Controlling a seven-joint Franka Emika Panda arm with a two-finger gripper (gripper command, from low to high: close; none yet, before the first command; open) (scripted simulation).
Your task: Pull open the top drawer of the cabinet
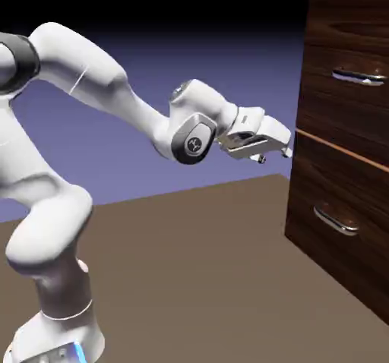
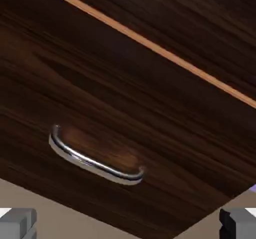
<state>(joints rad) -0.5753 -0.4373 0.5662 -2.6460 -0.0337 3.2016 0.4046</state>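
The cabinet [image 1: 351,20] of dark streaked wood stands at the exterior view's right. Its top drawer [image 1: 346,103] carries a slim chrome handle [image 1: 358,77] high on the front. My gripper [image 1: 286,152] hovers just short of the cabinet front, level with the orange seam [image 1: 342,150], below the top handle. It is open and holds nothing. In the hand view the grey fingertips [image 2: 17,224] sit far apart at the bottom corners, with the gripper [image 2: 128,227] empty. That view shows the seam [image 2: 150,43], a strip of the top drawer [image 2: 205,13] above it, and the lower drawer's handle [image 2: 95,164].
The second drawer [image 1: 327,194] with its own chrome handle [image 1: 336,221] lies below the seam. The brown table [image 1: 197,278] stretches from the robot's base to the cabinet's foot. A blue-violet backdrop fills the rest.
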